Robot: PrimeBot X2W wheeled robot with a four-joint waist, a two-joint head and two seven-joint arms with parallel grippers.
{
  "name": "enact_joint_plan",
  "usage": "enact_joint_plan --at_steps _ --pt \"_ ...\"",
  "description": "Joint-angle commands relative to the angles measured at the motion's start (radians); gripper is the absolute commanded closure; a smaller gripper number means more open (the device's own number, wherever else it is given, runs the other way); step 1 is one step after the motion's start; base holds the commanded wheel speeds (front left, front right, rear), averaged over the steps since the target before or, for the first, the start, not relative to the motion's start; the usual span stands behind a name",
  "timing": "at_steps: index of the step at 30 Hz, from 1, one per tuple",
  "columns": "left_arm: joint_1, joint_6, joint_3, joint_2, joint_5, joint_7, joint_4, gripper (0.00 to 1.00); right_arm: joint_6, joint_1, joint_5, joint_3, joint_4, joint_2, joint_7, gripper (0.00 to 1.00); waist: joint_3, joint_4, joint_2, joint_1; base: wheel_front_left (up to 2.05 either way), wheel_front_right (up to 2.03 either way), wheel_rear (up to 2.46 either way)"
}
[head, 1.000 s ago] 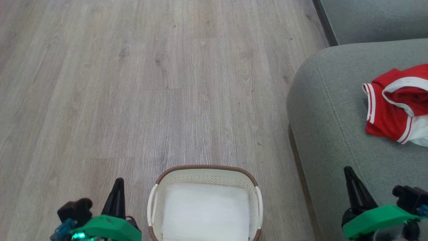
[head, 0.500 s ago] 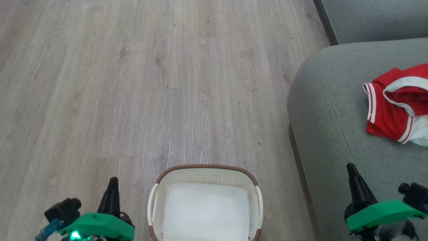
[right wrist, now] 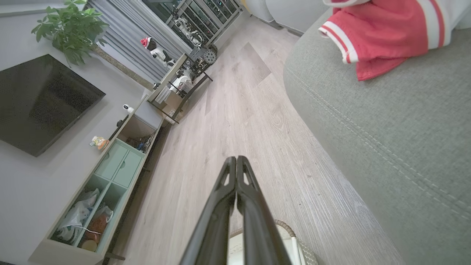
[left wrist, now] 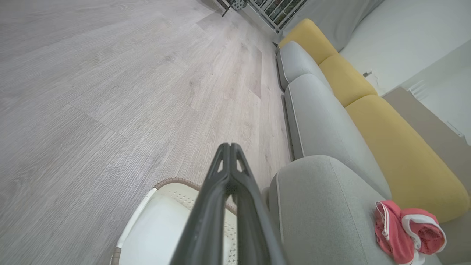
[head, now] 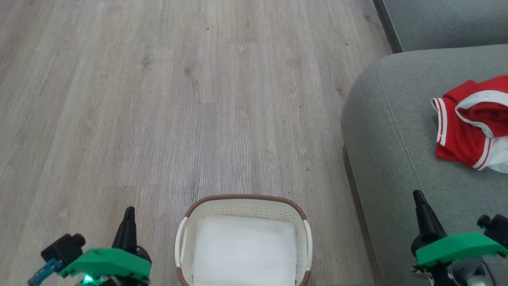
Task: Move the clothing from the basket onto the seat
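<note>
Left tool (head: 128, 212): fingers pressed together, nothing in them, over the floor (head: 158, 99) just left of the basket (head: 245, 197). Left wrist view agrees: tips meet, no fabric between.

Basket: on the floor between the two tools, nearer the left one. The part in view shows just the white liner (head: 244, 250), no red. The frame edge cuts off its near end, so I can't vouch for that bit.

Seat (head: 397, 151): right of the basket, rounded corner well ahead of the basket's right handle.

Right tool (head: 417, 196): also closed and empty. In the head view it shows against the seat, near its left edge.

Clothing (head: 464, 127): red-and-white heap on the seat, ahead and right of the right tool, well apart from the basket. It runs off the right edge of the head view, so I can't call its long axis.

Key geometry: clothing is on the right arm's side, basket closer to the left arm. My read: transfer looks finished, nothing visible to pick. If anything hides at the basket's near end, the left arm has the shorter reach in and the right arm the shorter drop onto the seat.
</note>
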Motion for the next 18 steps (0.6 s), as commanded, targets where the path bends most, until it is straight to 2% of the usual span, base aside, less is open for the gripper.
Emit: enact_joint_plan --at_steps 1,18 --pt "-0.058 -0.012 0.026 0.001 -0.020 0.004 -0.036 1.00 0.000 -0.055 0.019 -0.003 -0.027 -0.006 0.009 1.00 0.000 0.000 0.0000 0.0000 0.00 0.00 0.00" --pt "-0.081 -0.030 0.065 0.001 -0.225 0.056 -0.037 1.00 0.000 -0.080 0.185 -0.037 -0.018 0.022 0.060 1.00 0.005 0.001 0.0000 0.0000 0.00 0.00 0.00"
